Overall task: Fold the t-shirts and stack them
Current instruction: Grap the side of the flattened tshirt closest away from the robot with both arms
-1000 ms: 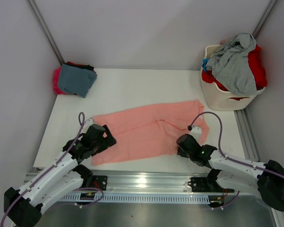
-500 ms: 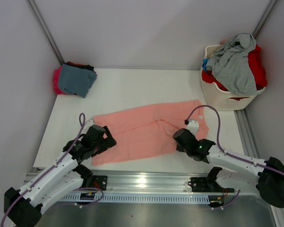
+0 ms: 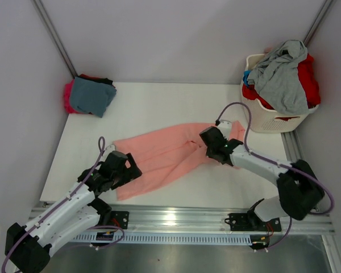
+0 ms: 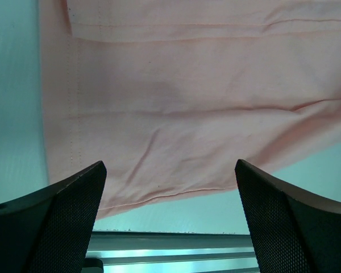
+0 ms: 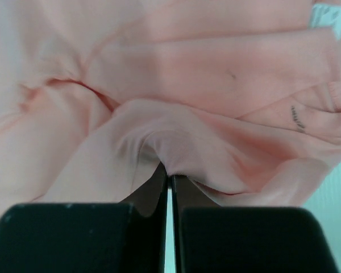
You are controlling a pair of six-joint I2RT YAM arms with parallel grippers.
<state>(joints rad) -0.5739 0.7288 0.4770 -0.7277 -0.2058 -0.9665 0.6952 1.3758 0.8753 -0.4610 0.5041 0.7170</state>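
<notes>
The salmon-pink t-shirt (image 3: 159, 156) lies spread and partly bunched on the white table (image 3: 159, 108), near its front edge. The right gripper (image 5: 169, 175) is pressed together, pinching a raised fold at the shirt's near edge, toward its right end. The left gripper (image 4: 167, 170) is spread wide over the shirt's near-left hem. A folded teal-blue t-shirt (image 3: 91, 95) lies at the far-left corner.

Bare table (image 3: 159, 108) open between salmon shirt (image 3: 159, 156) and back wall (image 3: 187, 40); far-left corner taken by folded shirt stack (image 3: 90, 95), far-right by heaped laundry basket (image 3: 267, 119), right arm (image 3: 256, 164) spans the near-right side.
</notes>
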